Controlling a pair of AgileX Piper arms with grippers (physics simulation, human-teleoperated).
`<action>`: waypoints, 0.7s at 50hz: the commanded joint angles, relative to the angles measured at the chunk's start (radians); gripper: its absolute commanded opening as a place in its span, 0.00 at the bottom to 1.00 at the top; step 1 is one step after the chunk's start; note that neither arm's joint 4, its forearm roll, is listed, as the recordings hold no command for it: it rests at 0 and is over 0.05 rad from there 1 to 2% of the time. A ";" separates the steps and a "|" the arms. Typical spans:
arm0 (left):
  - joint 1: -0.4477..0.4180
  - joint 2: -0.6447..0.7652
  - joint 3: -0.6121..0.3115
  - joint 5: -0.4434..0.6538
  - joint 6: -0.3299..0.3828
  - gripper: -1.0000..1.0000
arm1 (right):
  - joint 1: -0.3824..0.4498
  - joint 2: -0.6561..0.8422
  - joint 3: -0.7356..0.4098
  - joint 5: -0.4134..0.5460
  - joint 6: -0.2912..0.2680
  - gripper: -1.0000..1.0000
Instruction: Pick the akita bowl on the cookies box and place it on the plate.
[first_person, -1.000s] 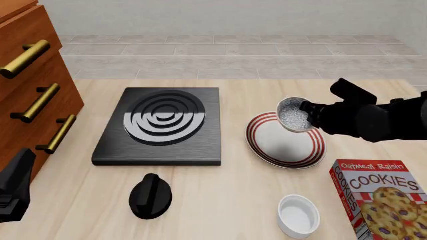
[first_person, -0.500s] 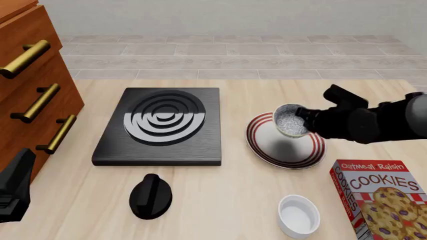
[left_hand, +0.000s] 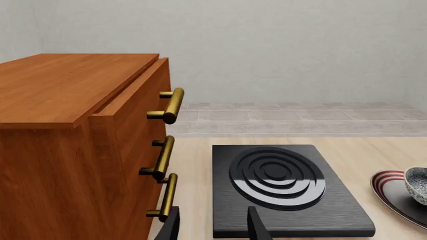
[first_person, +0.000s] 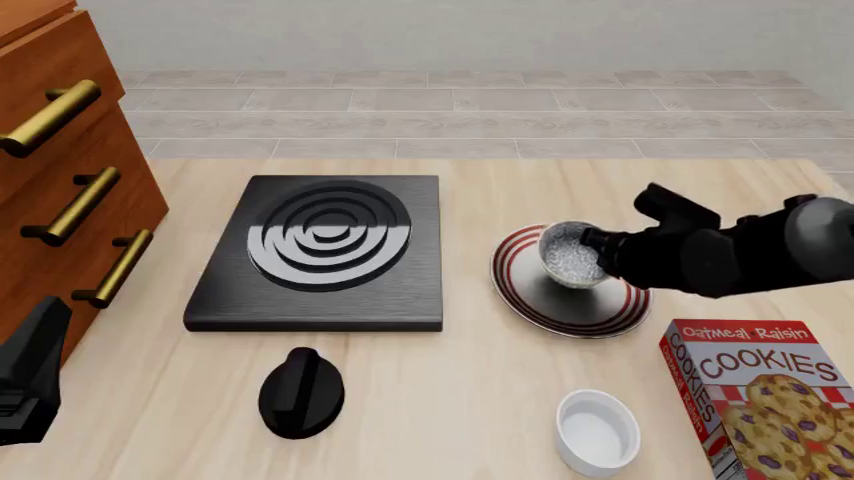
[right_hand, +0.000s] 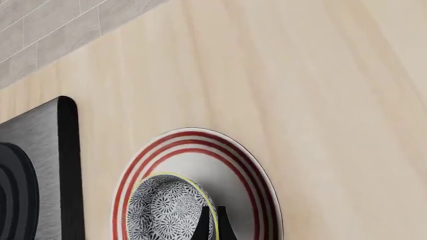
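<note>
Over table (first_person: 441, 400), right end effector (first_person: 597, 252) gripping akita bowl (first_person: 571, 255)

Bystanders on the light wood table (first_person: 441, 400)

A black stove plate (first_person: 324, 250) with concentric rings lies at the centre-left of the front view; a black knob (first_person: 299, 393) sits at its 6 o'clock, apart from it. A plain white dish (first_person: 597, 431) stands toward 5 o'clock, near the table's front edge. At 9 o'clock stands a wooden drawer cabinet (first_person: 54, 190) with brass handles (left_hand: 162, 157). A grey tiled floor (first_person: 454, 110) lies beyond, at 12 o'clock.
</note>
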 joint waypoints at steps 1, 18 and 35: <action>0.000 0.000 0.000 0.000 0.000 1.00 | 0.000 0.011 0.001 -0.013 0.004 0.00; 0.000 0.000 0.000 0.000 0.000 1.00 | 0.002 0.041 0.004 -0.036 0.004 0.00; 0.000 0.000 0.000 0.000 0.000 1.00 | 0.027 0.046 0.012 -0.056 0.030 0.00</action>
